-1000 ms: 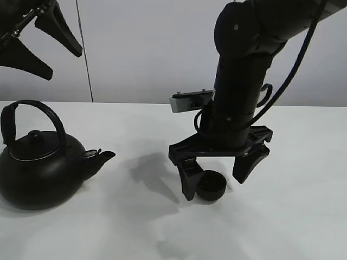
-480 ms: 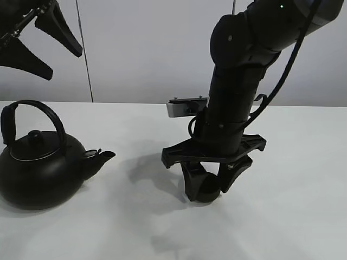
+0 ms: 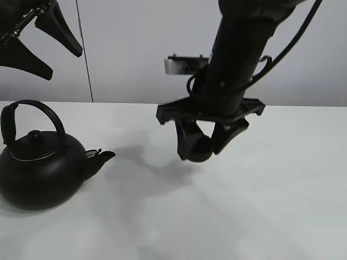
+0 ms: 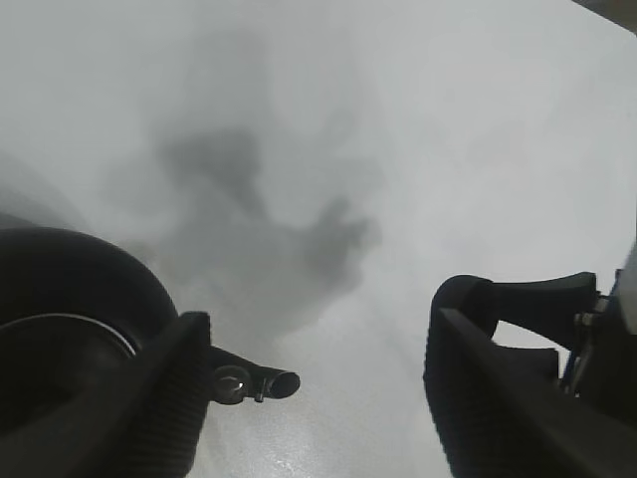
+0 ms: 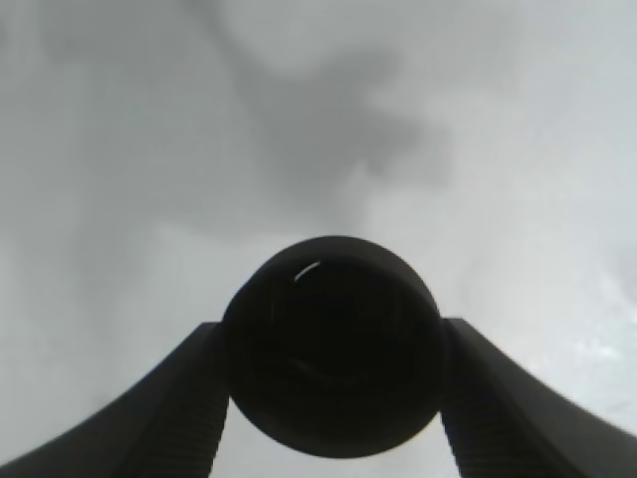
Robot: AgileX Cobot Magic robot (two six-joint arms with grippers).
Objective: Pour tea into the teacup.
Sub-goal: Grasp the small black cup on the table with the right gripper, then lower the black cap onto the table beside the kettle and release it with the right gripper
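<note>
The teacup (image 5: 331,344) is small, round and black, with no handle. Its inside is dark except for a thin pale glint (image 5: 307,269) near the rim, and I cannot tell whether that is liquid. The cup hangs upright in the air, clear of the white table (image 3: 282,206), with its shadow on the surface below. The right gripper (image 3: 201,149) is clenched on it, one finger pressing each side of the cup. Well apart to the left, a big black kettle (image 3: 38,173) stands on the table, its spout (image 3: 103,157) pointing toward the cup. The left gripper (image 3: 64,65) hangs high above the kettle, its jaws spread and grasping nothing.
</note>
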